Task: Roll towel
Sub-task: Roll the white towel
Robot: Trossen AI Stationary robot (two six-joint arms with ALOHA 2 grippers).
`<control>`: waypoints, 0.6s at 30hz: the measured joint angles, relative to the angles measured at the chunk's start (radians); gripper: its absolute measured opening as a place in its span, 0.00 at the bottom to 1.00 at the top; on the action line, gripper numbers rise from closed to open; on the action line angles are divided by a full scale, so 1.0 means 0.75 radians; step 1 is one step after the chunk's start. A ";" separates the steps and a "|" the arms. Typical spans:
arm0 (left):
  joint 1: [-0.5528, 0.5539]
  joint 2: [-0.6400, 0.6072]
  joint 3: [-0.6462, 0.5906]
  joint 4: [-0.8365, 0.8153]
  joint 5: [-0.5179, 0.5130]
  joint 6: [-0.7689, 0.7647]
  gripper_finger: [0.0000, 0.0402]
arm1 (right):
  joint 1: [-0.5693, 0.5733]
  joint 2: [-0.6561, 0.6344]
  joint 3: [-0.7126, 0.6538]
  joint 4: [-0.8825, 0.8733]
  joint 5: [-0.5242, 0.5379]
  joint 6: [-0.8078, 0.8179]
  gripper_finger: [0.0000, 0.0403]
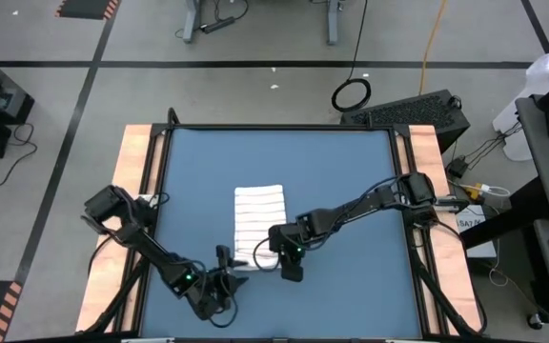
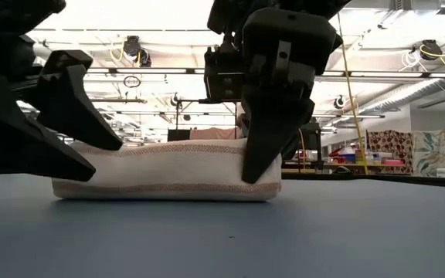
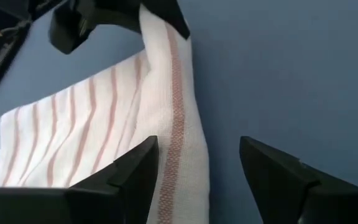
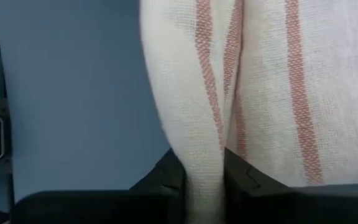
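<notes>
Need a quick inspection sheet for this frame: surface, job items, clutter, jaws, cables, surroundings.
Surface: blue tabletop with wooden side rails.
Job's things: white cloth towel with reddish stripes, part rolled, near edge lifted.
Clutter: nothing seen on the table.
Grippers: right gripper jaws pinched on the towel's rolled edge; left gripper jaws open, straddling the towel's edge.
Cables: coiled black cable on the floor.
Surroundings: grey floor, workshop behind.
</notes>
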 joint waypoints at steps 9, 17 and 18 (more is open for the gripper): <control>0.060 0.038 0.003 -0.120 -0.030 -0.153 0.49 | 0.001 -0.001 0.000 0.004 -0.020 -0.002 0.11; 0.117 0.033 -0.009 -0.186 0.078 -0.277 0.39 | 0.022 -0.009 0.001 -0.016 0.067 -0.058 0.18; 0.116 0.033 -0.010 -0.186 0.078 -0.277 0.36 | 0.031 -0.013 0.001 -0.029 0.103 -0.079 0.21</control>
